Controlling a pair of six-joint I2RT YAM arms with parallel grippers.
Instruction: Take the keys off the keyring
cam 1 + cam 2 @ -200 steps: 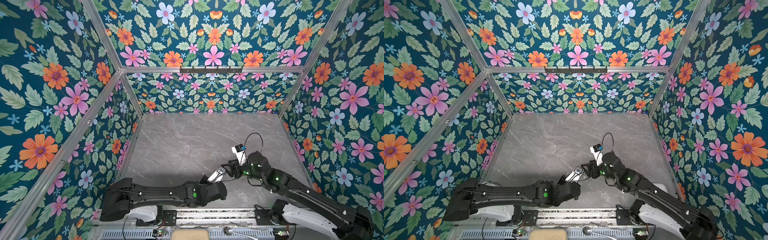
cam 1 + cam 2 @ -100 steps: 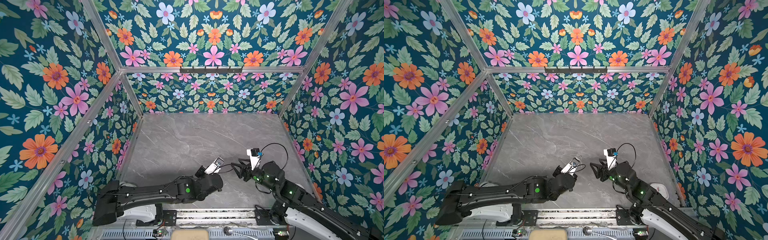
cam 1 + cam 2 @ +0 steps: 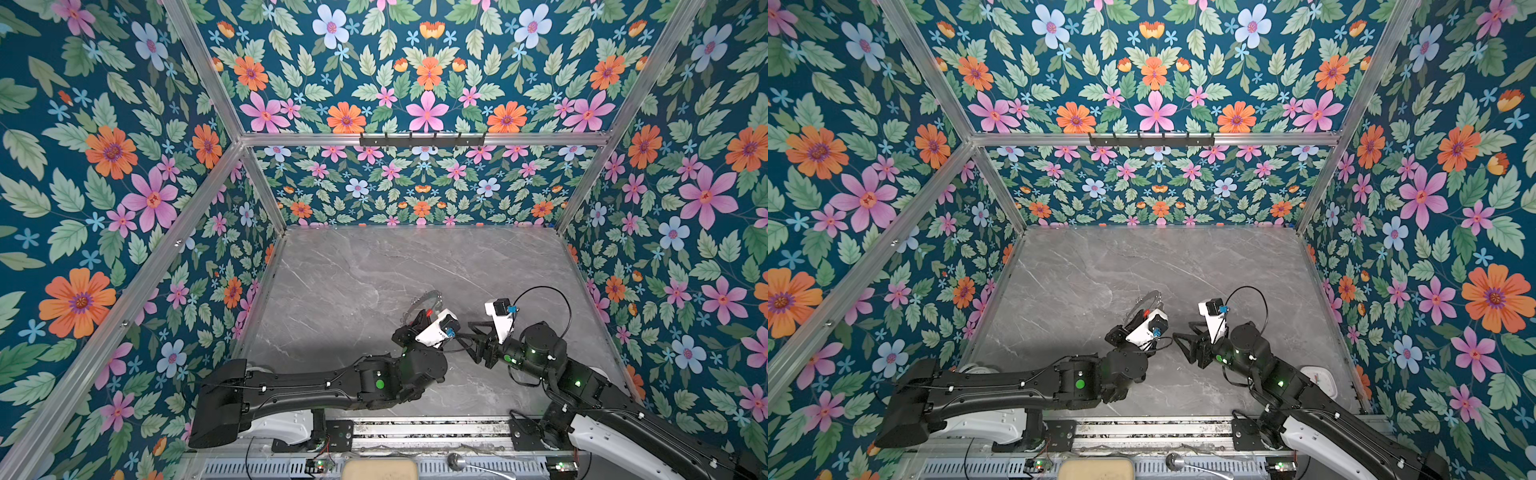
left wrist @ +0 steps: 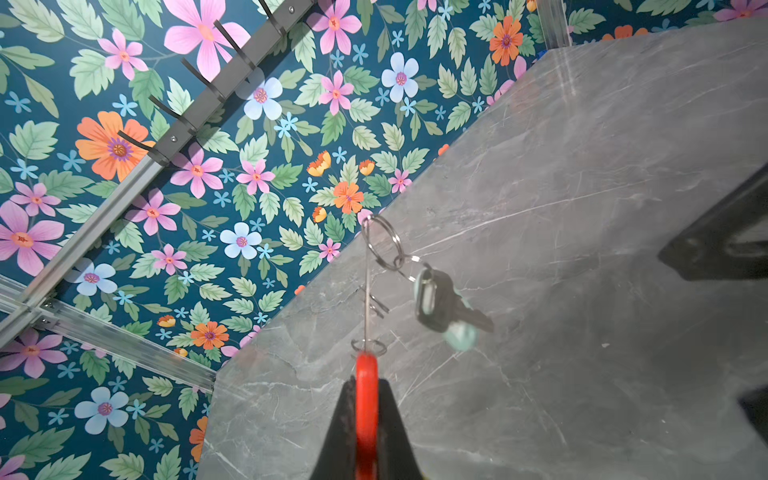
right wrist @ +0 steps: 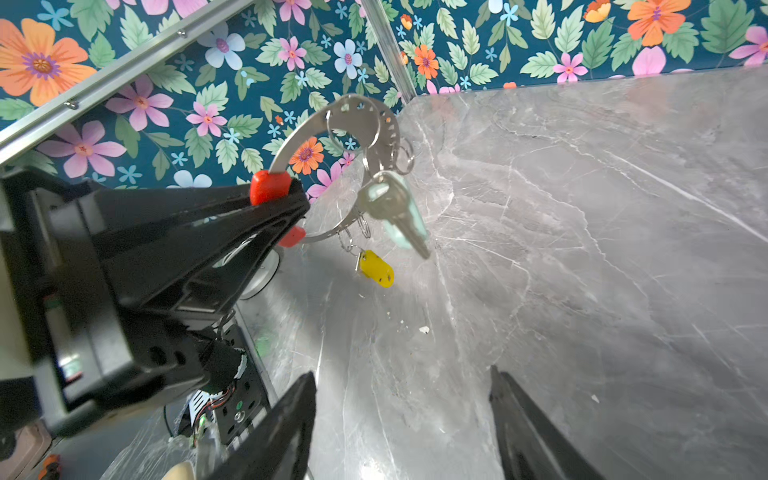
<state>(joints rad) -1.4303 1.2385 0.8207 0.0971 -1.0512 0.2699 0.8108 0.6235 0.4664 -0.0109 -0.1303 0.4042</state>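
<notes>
left hand: clenched on the keyring's red section, lower centre in both top views, so your keys dangle free.
right hand: released, facing them for your pull.

The fingers of my left gripper are matt black plastic. The keyring is thin, polished metal with a glossy red plastic section. The key is dull silver metal, and the yellow tag is smooth plastic. The table is smooth grey marble-look stone with a soft sheen.
</notes>
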